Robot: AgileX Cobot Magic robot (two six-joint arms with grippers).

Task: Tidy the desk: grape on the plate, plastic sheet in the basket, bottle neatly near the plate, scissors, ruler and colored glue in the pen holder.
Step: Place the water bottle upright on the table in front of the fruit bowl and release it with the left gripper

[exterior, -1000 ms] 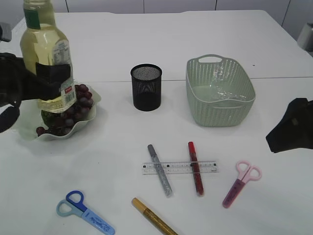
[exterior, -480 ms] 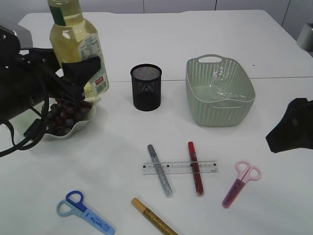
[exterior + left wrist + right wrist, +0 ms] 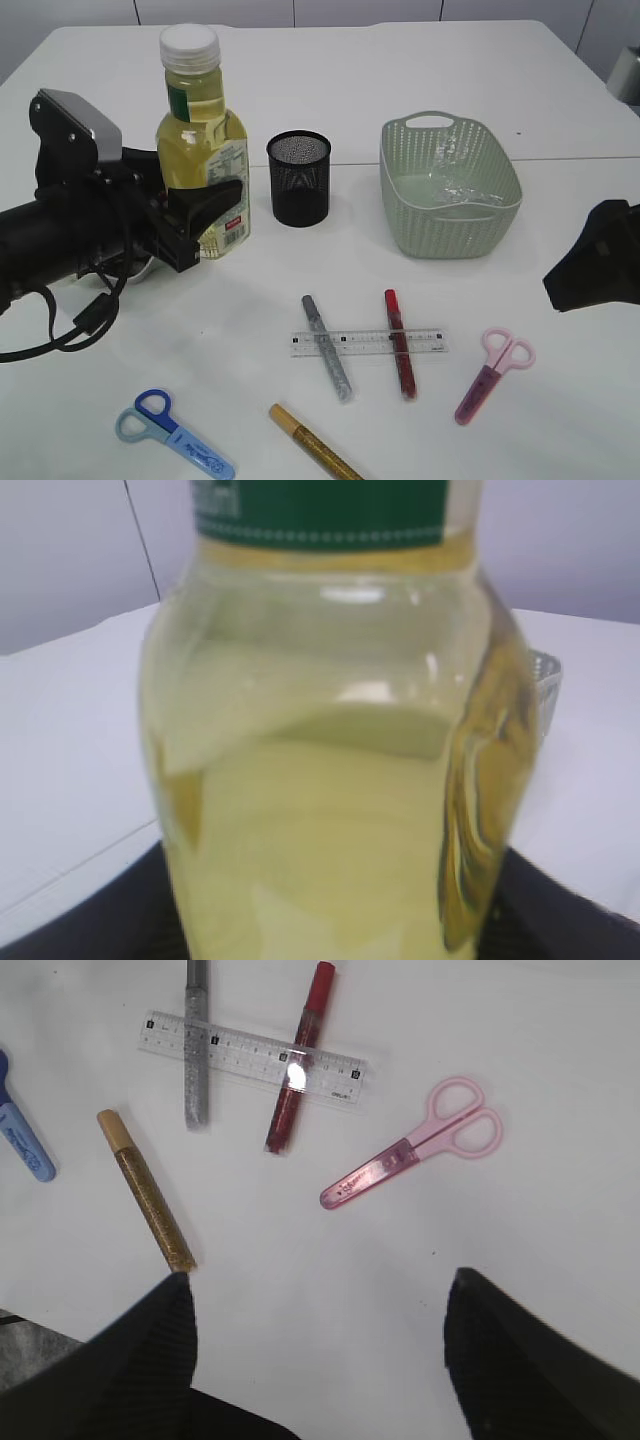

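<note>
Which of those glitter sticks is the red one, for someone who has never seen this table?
Start at the green basket at the back right and come toward the front edge to the clear ruler. Two sticks lie across it; the red glue stick is the right-hand one, nearer the pink scissors. Its neighbour, the silver glue stick, is grey.

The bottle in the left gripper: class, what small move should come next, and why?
Probably lower the bottle straight down and let go. The left gripper clasps its lower body and holds it upright beside the plate, left of the pen holder, so it looks near its spot. Whether its base already rests on the table cannot be told.
</note>
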